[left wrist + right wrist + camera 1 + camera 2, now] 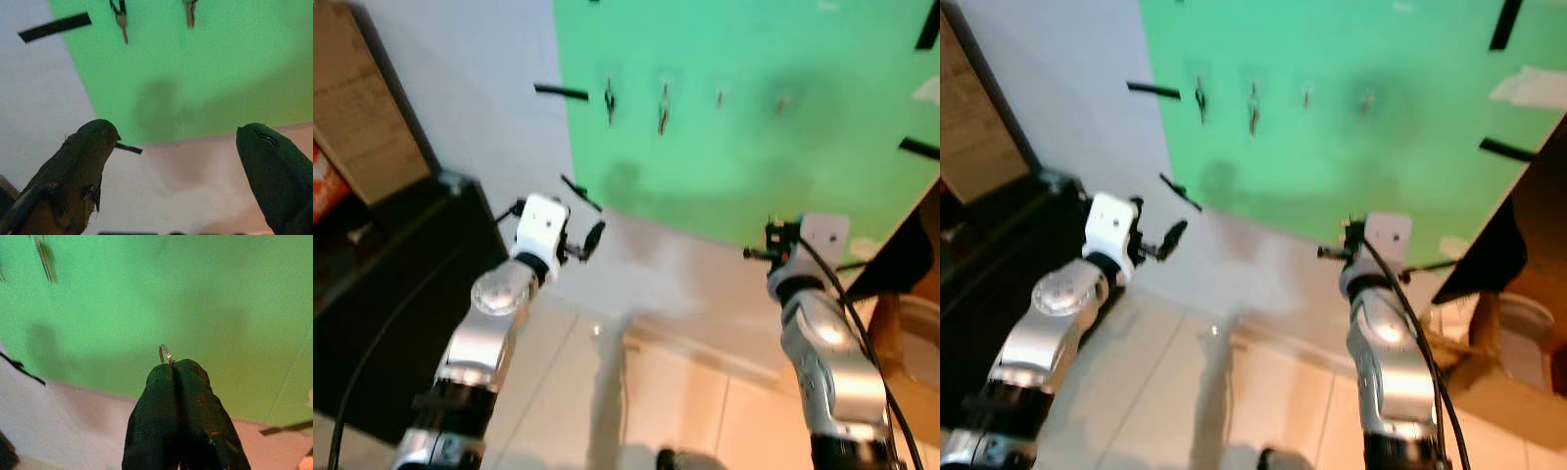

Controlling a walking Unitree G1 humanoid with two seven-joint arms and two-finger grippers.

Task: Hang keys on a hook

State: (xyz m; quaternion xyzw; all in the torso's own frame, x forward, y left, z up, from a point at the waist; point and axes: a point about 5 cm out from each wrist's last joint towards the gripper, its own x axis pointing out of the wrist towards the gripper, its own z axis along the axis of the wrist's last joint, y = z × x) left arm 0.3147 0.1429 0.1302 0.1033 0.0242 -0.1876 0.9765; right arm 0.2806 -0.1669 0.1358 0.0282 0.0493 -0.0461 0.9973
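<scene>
A green board (754,117) on the white wall carries a row of small hooks. Keys hang from the two leftmost hooks, one key (609,101) beside the other (663,117); two further hooks (720,96) sit to their right. My right gripper (759,253) is raised in front of the board's lower edge, and in its wrist view the gripper (176,366) is shut on a metal key ring (165,353) that sticks up between the fingertips. My left gripper (558,227) is raised near the board's lower left corner. Its wrist view has that gripper (177,131) open and holding nothing, with the hung keys (121,17) above.
A black cabinet (401,284) stands at the left with a cardboard box (362,108) on it. Black tape strips (560,92) mark the wall and board edges. Brown furniture (901,333) crowds the right side. Pale tiled floor (685,401) lies below.
</scene>
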